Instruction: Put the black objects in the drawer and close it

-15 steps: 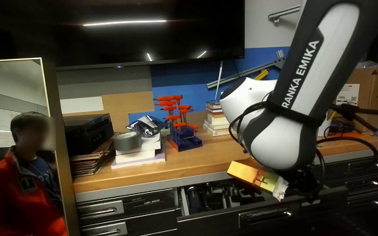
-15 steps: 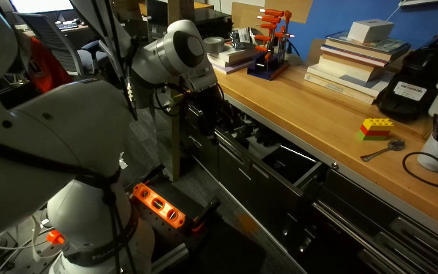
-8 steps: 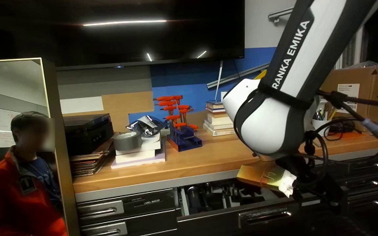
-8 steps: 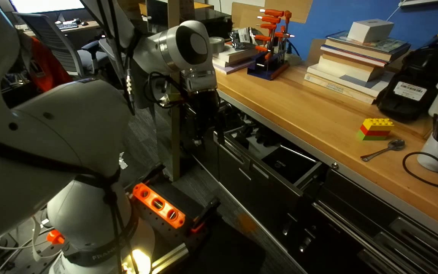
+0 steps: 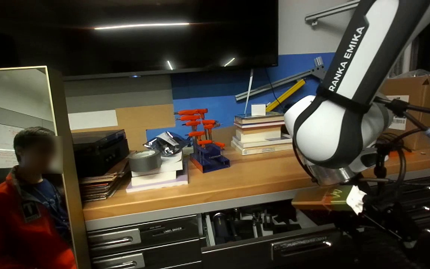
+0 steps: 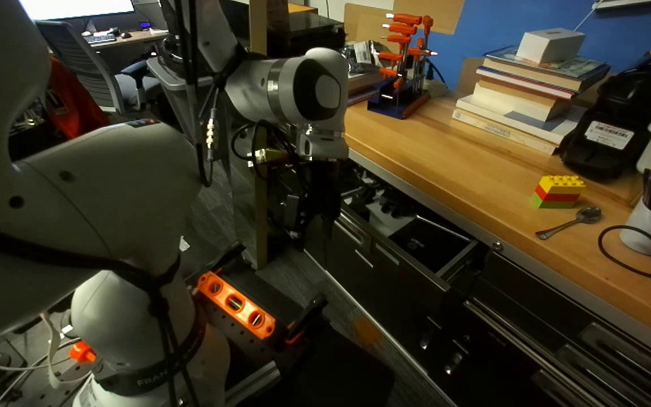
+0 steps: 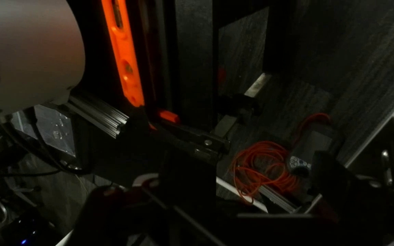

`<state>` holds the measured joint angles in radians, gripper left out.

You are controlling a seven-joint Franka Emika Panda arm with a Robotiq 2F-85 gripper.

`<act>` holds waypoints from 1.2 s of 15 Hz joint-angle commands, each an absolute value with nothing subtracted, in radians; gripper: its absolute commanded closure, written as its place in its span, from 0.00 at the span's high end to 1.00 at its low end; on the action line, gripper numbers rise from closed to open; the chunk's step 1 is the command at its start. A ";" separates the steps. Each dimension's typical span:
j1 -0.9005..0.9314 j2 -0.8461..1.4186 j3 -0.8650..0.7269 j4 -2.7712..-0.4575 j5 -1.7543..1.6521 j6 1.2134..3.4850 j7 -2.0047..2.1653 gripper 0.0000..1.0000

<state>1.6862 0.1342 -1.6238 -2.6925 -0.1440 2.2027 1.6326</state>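
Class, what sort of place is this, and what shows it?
Probably a robotics lab or workshop: a robot arm stands beside a wooden-topped bench, which bears a rack of red-handled tools.

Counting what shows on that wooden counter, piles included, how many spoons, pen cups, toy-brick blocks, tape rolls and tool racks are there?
Spoons: 1
Pen cups: 1
Toy-brick blocks: 1
Tape rolls: 1
Tool racks: 1
Total: 5

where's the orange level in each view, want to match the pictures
In an exterior view: level, lower half, left of centre.
In an exterior view, with the TV: not in it.
Wrist view: level, upper half, left of centre.
Shared landmark near its end: metal bar; in the wrist view, metal bar.
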 commanded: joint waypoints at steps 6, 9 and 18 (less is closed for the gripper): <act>1.311 0.003 -1.385 -2.746 -0.032 2.287 1.373 1.00; 1.153 0.009 -1.241 -2.741 0.052 2.291 1.258 1.00; 1.068 0.249 -1.067 -2.690 0.593 2.311 0.794 1.00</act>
